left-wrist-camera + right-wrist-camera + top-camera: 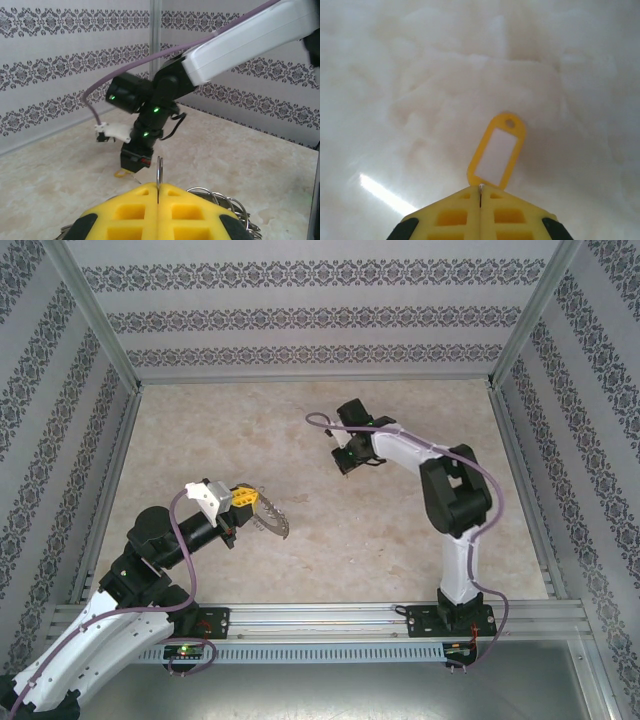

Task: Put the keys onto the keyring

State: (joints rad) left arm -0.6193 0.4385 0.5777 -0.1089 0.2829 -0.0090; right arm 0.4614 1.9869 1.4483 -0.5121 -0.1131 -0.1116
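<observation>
My left gripper (256, 502) hovers at the table's left, shut on the keyring (275, 520), a grey jagged-edged ring that sticks out to its right. In the left wrist view the yellow fingertips (150, 192) pinch the keyring's thin edge (159, 170), and wire loops (227, 200) bunch to the right. My right gripper (343, 465) points down at the table's middle. Its tips (480, 189) are shut on a metal sliver at the near end of the key (497, 150), a yellow tag with a white window. From the left wrist, the key (121, 173) lies low under the right gripper (131, 167).
The marble-patterned table (300, 420) is boxed in by patterned walls and aluminium posts (100, 330). A metal rail (330, 618) runs along the near edge. The right arm's purple cable (320, 422) loops beside its wrist.
</observation>
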